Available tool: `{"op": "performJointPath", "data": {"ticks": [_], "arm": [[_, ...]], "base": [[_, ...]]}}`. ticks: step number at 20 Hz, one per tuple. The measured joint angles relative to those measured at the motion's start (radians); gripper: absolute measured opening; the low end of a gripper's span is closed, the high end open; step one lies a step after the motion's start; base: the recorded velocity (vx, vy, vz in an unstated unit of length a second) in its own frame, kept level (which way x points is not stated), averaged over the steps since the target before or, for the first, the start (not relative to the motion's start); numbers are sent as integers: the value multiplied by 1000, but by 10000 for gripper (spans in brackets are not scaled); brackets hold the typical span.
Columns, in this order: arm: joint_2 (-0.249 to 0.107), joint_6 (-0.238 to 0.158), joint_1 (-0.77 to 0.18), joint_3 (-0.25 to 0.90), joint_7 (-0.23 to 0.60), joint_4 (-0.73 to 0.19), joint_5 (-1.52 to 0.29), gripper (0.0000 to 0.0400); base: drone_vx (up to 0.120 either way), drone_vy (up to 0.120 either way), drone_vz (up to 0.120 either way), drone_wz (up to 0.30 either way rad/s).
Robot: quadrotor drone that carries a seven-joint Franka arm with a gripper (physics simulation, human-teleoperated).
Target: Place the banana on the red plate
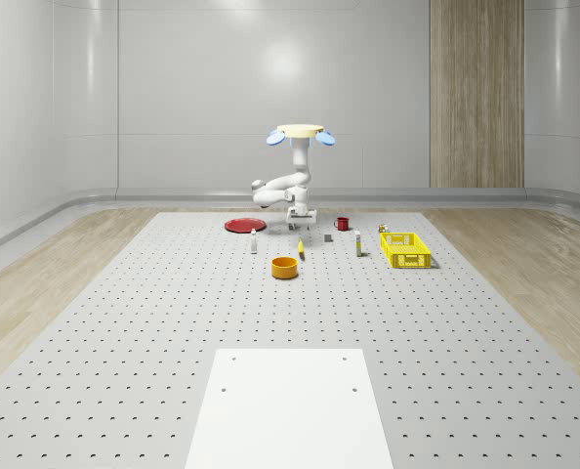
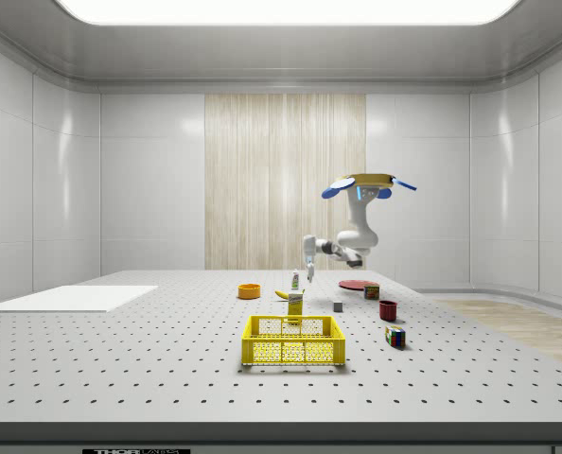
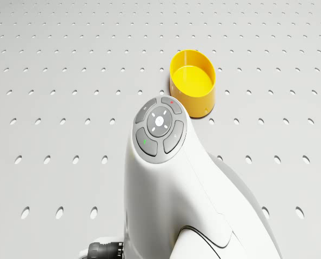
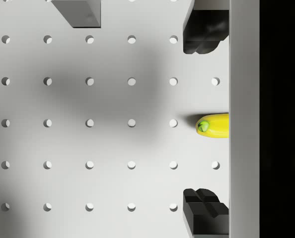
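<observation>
The yellow banana (image 1: 301, 247) lies on the perforated table, between the orange bowl (image 1: 285, 267) and my arm. In the wrist view its green-tipped end (image 4: 214, 125) shows between my two black fingertips (image 4: 202, 32), with the rest hidden. My gripper (image 4: 203, 121) is open and holds nothing. It hangs a short way above the table (image 1: 301, 219), over the banana, and the side view also shows it (image 2: 309, 272). The drone (image 1: 300, 132) hovers above the far middle of the table. The red plate (image 1: 243, 226) lies flat to the whole-scene view's left of the gripper.
A red mug (image 1: 342, 224), a grey cube (image 1: 327, 236) and a small bottle (image 1: 358, 244) stand to the right of the banana. The yellow basket (image 1: 404, 249) is further right. Another small bottle (image 1: 254, 242) stands near the plate. A white sheet (image 1: 290, 405) covers the near table.
</observation>
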Motion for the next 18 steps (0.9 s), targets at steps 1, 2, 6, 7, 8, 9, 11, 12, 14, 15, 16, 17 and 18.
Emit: {"op": "performJointPath", "data": {"ticks": [1, 2, 6, 7, 8, 9, 11, 12, 14, 15, 16, 17, 18], "arm": [[-4, 4, -1, 1, 1, 0, 2, 400], [-9, 8, -3, 2, 2, 1, 4, 400], [-26, 24, -8, 7, 7, 2, 13, 400], [-30, 28, -9, 8, 8, 2, 15, 400], [-34, 31, -10, 9, 9, 2, 17, 400], [-38, 35, -11, 10, 10, 2, 19, 400], [-46, 43, -13, 12, 12, 3, 22, 400], [-50, 46, -14, 13, 13, 3, 24, 400], [-58, 54, -17, 15, 15, 4, 28, 400], [-62, 57, -18, 16, 16, 4, 30, 400], [-65, 61, -19, 16, 17, 4, 32, 400], [-69, 64, -20, 17, 18, 4, 33, 400], [-73, 68, -21, 18, 19, 5, 35, 400]], "base": [[120, 0, -120, 0], [120, 0, -120, 0], [120, 0, -120, 0], [120, 0, -120, 0], [120, 0, -120, 0], [120, 0, -120, 0], [120, 0, -120, 0], [120, 0, -120, 0], [120, 0, -120, 0], [40, -40, -120, 0], [0, -120, -80, 0], [0, -80, 0, 0], [0, 0, 0, 0]]}}
